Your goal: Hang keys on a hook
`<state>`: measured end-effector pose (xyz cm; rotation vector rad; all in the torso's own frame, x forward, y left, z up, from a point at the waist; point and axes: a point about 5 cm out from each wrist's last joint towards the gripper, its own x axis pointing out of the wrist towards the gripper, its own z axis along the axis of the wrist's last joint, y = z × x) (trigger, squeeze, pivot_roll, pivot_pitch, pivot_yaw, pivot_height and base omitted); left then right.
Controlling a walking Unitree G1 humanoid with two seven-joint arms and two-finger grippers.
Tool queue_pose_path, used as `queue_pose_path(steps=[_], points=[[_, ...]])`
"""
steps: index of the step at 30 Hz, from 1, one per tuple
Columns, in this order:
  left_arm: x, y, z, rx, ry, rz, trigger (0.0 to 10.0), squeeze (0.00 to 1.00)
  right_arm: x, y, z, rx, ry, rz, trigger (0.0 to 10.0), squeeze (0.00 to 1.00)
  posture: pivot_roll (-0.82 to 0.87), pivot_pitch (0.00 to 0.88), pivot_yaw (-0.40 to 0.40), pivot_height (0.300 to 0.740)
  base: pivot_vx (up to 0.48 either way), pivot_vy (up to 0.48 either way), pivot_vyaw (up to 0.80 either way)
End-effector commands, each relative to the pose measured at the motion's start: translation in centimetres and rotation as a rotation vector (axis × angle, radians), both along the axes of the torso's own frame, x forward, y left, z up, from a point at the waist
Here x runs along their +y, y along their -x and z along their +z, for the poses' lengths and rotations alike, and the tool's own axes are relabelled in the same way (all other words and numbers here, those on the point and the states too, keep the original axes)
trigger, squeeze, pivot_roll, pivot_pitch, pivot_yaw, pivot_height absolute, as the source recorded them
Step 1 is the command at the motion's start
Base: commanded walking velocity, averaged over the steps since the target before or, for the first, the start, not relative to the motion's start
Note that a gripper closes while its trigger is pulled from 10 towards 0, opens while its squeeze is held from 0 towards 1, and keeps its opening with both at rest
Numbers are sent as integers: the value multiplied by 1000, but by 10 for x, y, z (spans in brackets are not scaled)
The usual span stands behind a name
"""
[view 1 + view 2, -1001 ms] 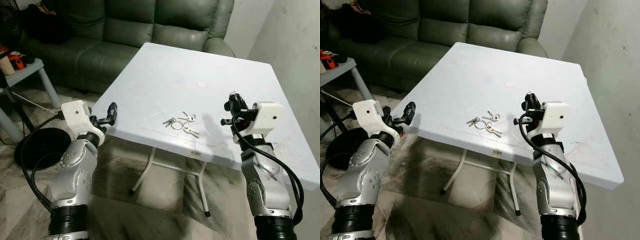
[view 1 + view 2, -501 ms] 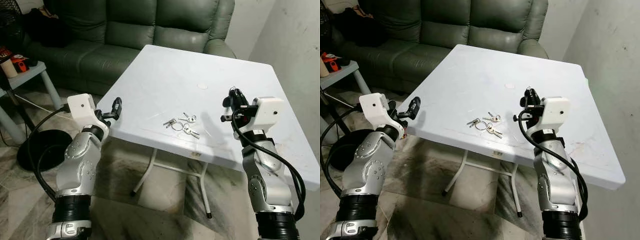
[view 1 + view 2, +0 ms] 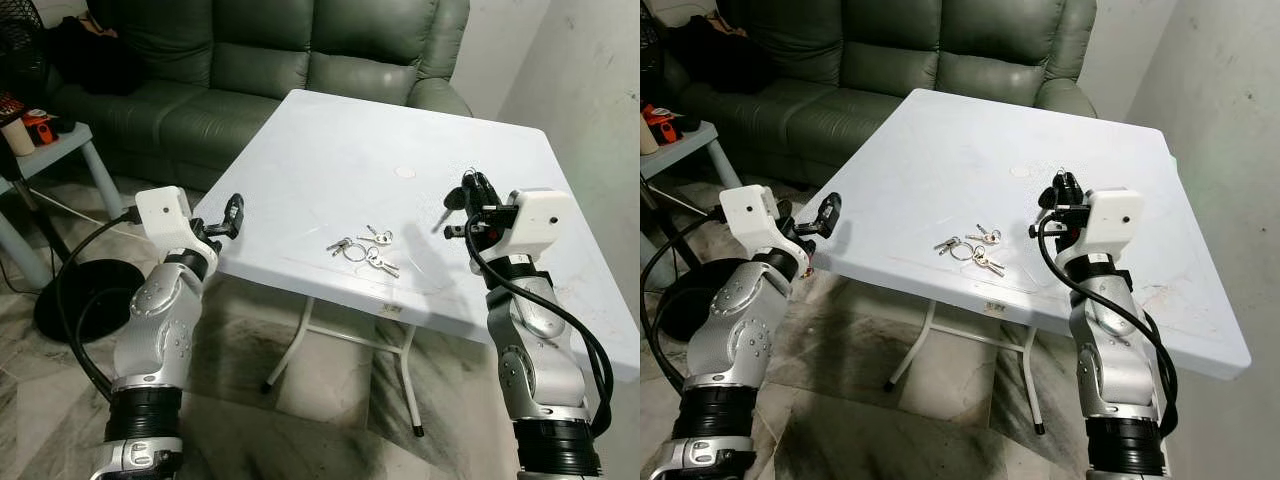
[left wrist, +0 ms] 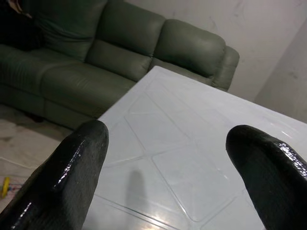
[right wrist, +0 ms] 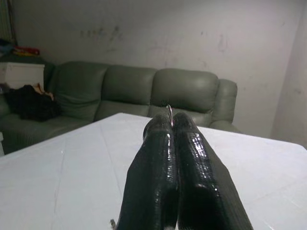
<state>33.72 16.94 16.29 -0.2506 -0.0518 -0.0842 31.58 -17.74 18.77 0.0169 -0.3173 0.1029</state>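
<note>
Left gripper [image 3: 232, 212] hovers just off the near-left edge of the white tabletop [image 3: 330, 150], jaws wide apart w/ nothing between them; in the left wrist view its two black fingers [image 4: 72, 167] frame bare tabletop and the green sofa [image 4: 110, 43] behind. Keys [image 3: 358, 248] lie loose on the tabletop near its front edge, roughly midway btw the two arms, a ring w/ several small keys fanned out, untouched. Right gripper [image 3: 1058, 196] is held up above the tabletop to the right of the keys, well apart from them, jaws pressed together on a thin metal hook or ring tip [image 5: 169, 110] that pokes out past the fingertips; can't tell exactly what it is. Judgement: keys on the tabletop not picked up, nothing hung, and how far along the task is depends on what the right gripper holds; left to do is thread a key ring onto the hook
</note>
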Motion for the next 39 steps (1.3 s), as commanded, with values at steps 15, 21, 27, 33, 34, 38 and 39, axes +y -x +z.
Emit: queue_pose_path(steps=[15,21,27,33,34,38,39], points=[[0,2,1,-7,-37,-6,10000,0,3,-5,1,61,11,1,10000,0,-41,0,-68,724,0,0,-416],[2,3,2,-9,-34,-1,10000,0,4,-6,1,68,11,1,10000,0,-37,0,-72,724,0,0,-719],[1,3,0,7,-22,-7,10000,0,6,-6,1,76,13,6,10000,0,-38,0,-72,724,0,0,-717],[0,1,0,15,-2,-16,10000,0,8,-6,2,76,12,10,10000,0,-40,0,-71,724,0,312,-712],[0,1,0,16,-2,-14,10000,0,9,-6,2,77,12,10,10000,0,-41,0,-71,724,0,469,-712],[0,0,0,13,4,-7,10000,0,9,-6,2,76,12,9,10000,0,-43,0,-70,724,0,117,-712],[0,0,0,21,19,-3,10000,0,9,-6,2,77,10,10,10000,0,-43,0,-69,724,0,0,-706]])
